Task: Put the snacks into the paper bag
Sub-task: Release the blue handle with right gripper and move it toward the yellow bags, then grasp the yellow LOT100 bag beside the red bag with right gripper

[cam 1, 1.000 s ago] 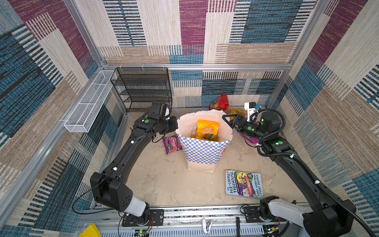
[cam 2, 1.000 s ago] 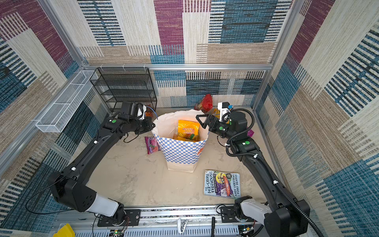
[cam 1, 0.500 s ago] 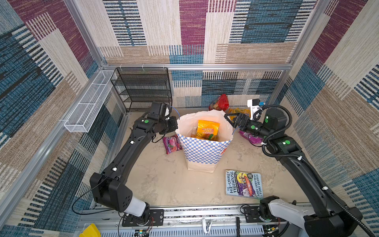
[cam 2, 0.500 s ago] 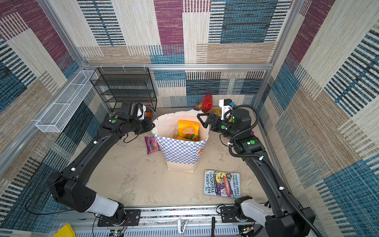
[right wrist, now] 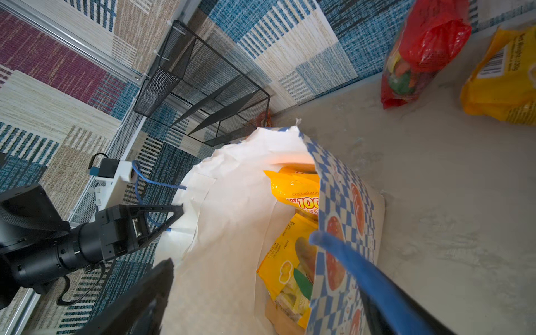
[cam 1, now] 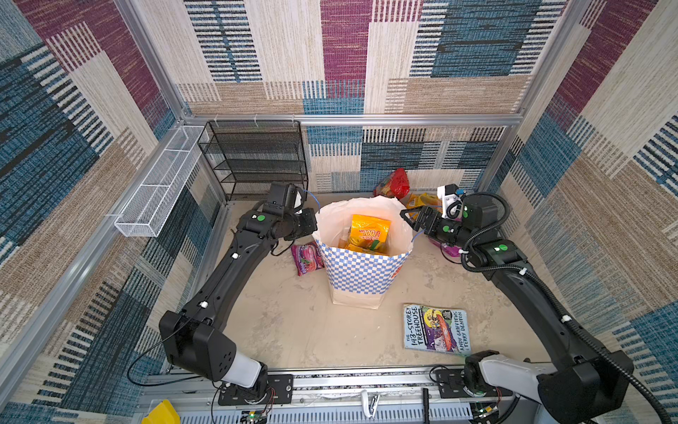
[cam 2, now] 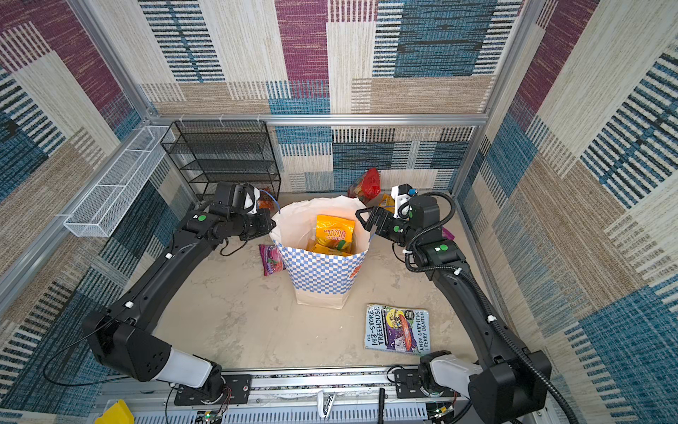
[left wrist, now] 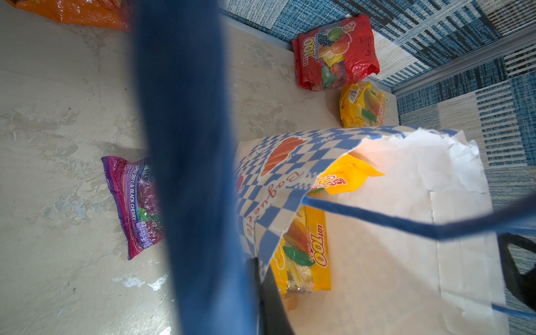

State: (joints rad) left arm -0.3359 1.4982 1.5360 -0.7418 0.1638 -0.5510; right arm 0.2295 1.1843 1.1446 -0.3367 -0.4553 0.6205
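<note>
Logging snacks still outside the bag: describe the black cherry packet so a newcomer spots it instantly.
Find the checkered paper bag standing mid-table. On the tabletop just left of it lies the black cherry packet. It is purple-pink; the red packet and yellow packet sit behind the bag, another pinkish packet on its right.

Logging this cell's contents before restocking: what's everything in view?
paper bag: 1, blue-white checkered, table centre
bagged mango packets: 2 seen, yellow, in bag
loose mango packet: 1, yellow, behind bag
red packet: 1, red, by back wall
purple packet: 1, purple, left of bag
pink packet: 1, magenta, under right arm
orange packet: 1, orange, near rack's foot
book: 1, illustrated, table front right
wire rack: 1, black, back left
wire basket: 1, white, left wall
left gripper: 1, black, shut on bag's rim
right gripper: 1, black, open, bag's opposite rim
</note>
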